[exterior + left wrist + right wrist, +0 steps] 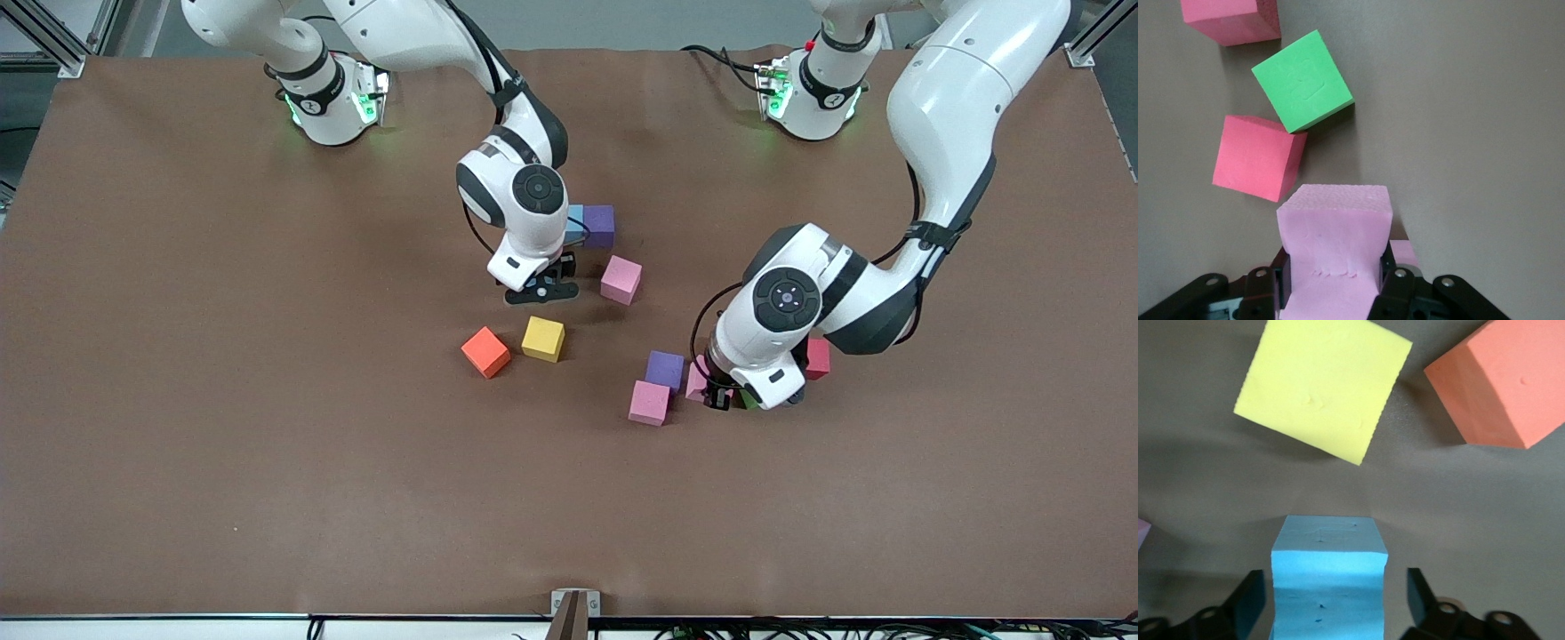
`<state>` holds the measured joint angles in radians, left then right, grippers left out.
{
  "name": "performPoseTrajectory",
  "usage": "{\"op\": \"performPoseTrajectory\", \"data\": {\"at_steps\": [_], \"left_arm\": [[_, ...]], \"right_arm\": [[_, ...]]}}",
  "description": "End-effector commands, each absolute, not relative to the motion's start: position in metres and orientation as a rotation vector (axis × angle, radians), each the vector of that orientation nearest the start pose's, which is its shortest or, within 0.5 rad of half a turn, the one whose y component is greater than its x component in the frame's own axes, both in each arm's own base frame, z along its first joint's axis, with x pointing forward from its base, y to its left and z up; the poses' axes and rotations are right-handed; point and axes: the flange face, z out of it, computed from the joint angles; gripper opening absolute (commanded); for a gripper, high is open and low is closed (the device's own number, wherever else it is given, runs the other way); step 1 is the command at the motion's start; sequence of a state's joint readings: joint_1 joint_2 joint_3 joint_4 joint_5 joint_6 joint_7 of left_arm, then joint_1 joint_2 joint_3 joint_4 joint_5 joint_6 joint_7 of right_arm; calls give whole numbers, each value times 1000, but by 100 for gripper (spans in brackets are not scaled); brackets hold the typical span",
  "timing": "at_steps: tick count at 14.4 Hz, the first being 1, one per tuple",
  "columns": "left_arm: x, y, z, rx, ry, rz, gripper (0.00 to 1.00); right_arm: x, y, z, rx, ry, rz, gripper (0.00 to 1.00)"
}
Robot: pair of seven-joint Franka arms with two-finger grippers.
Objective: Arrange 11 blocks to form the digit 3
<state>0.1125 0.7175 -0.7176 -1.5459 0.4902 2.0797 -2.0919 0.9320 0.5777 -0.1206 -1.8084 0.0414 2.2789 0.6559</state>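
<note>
Pink block (1335, 257) is squeezed in your left gripper (1336, 283); your right gripper (1331, 603) stands spread, fingers clear of the blue block (1328, 583).

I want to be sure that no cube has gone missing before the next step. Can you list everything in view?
table: 1, brown, under everything
light blue cubes: 2; one between the right fingers, one beside a purple cube
purple cubes: 2; one farther from the camera, one beside a pink cube
pink cubes: 3; one alone, one nearest the camera, one in the left fingers
yellow cube: 1, beside the orange
orange cube: 1, near the right arm's end
red cubes: 2, by the green
green cube: 1, under the left arm
right gripper: open around a light blue cube
left gripper: shut on a pink cube
</note>
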Motion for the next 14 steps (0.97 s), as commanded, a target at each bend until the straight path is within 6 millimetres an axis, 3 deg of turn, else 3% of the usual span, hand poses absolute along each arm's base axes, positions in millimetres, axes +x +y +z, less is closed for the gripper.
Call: {"op": "performPoseTrajectory", "data": {"at_steps": [1, 4, 6, 9, 14], "left_arm": [[617, -309, 311, -2397, -2026, 17, 30], [600, -328, 309, -2327, -2088, 9, 31], [583, -343, 306, -2277, -2127, 30, 31], [555, -363, 304, -2215, -2159, 8, 32], [498, -430, 300, -2123, -2228, -4, 32]], "right_arm": [[440, 466, 239, -3229, -211, 137, 100], [444, 466, 264, -3221, -195, 127, 100], [456, 451, 284, -3223, -144, 123, 100], [483, 417, 311, -3235, -35, 99, 100], [537, 353, 321, -3277, 147, 5, 100]]}}
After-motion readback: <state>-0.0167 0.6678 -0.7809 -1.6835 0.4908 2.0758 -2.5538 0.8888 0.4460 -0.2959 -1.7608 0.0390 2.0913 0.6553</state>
